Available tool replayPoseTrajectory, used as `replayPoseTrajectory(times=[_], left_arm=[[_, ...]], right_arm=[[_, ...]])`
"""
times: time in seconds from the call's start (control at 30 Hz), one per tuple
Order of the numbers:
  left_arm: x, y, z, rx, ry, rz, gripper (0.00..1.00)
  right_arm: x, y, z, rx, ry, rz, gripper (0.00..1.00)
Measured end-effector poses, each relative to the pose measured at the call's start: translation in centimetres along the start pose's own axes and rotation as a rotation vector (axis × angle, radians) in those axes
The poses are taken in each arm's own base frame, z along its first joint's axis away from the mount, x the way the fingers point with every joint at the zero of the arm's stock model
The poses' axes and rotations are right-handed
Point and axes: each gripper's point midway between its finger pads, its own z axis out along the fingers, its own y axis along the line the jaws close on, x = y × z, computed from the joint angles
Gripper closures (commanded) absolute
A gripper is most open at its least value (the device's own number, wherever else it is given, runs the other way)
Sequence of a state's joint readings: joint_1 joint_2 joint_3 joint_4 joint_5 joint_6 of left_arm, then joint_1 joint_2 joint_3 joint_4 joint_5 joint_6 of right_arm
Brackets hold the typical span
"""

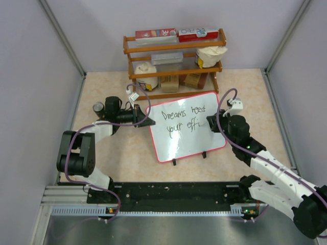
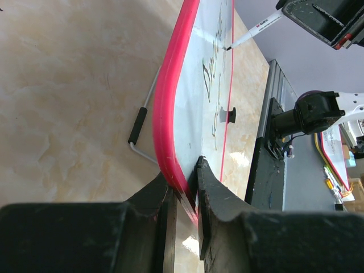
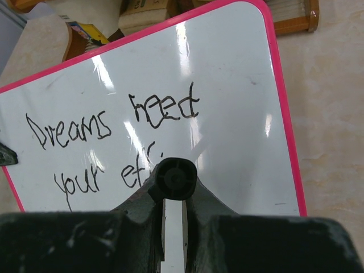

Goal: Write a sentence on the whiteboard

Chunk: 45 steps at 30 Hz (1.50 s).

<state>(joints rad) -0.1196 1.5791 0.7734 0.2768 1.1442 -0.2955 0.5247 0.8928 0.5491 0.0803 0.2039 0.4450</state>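
**WHITEBOARD CLAMPED AT LEFT EDGE; MARKER TIP AT SECOND LINE**

**Position of the work.** The whiteboard (image 1: 196, 145) sat at mid-table. It was rotated so that its far right corner pointed toward the wooden rack (image 1: 173, 48). Its near edge carried two black tabs (image 1: 174, 162) and faced the base rail (image 1: 173, 196).

**Left side.** The left gripper (image 2: 183, 175) was clamped on the red frame (image 2: 170, 85) at the board's left edge. One finger pressed the writing face and the other pressed the back. A wire leg (image 2: 149, 96) with a black sleeve lay on the table (image 1: 117, 153) just behind that edge.

**Right side.** The right gripper (image 3: 173, 196) was closed around a marker (image 2: 253, 31). In the right wrist view the marker's round end showed between the fingers. In the left wrist view the tip met the writing face.

**Lettering.** The sentence (image 3: 114, 122) read "Dreams need" on the upper line and "your eff" below it. It covered the left and middle of the face. The right part of the face, up to the frame, and the near strip carried no strokes.

**Clearances.**
- Far edge: the rack stood just beyond it, and the far right corner was near the rack's foot.
- Near edge: a band of bare tabletop separated the tabs from the rail.
- Left: bare tabletop showed between the frame and the left arm's elbow, with the left wall (image 1: 30, 76) beyond it.
- Right: the right arm reached in over bare tabletop, which ran out to the right wall (image 1: 306, 76).
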Motion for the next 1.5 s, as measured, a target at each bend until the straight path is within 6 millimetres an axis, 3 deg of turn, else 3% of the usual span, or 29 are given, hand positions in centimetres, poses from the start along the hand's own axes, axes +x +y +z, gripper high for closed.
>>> replayPoseTrajectory(times=[0.57, 0.8, 1.27, 1.5], left_arm=[[0.0, 0.0, 0.0, 0.000, 0.000, 0.001, 1.00], [0.0, 0.0, 0.0, 0.000, 0.001, 0.002, 1.00], [0.0, 0.0, 0.0, 0.000, 0.001, 0.002, 1.00], [0.0, 0.0, 0.0, 0.000, 0.001, 0.002, 1.00]], right_arm=[[0.0, -0.9, -0.1, 0.041, -0.005, -0.004, 1.00], [-1.0, -0.5, 0.5, 0.037, -0.019, 0.001, 1.00], [-1.0, 0.6, 0.8, -0.012, -0.011, 0.029, 1.00], [-3.1, 1.0, -0.6, -0.028, -0.082, 0.051, 1.00]])
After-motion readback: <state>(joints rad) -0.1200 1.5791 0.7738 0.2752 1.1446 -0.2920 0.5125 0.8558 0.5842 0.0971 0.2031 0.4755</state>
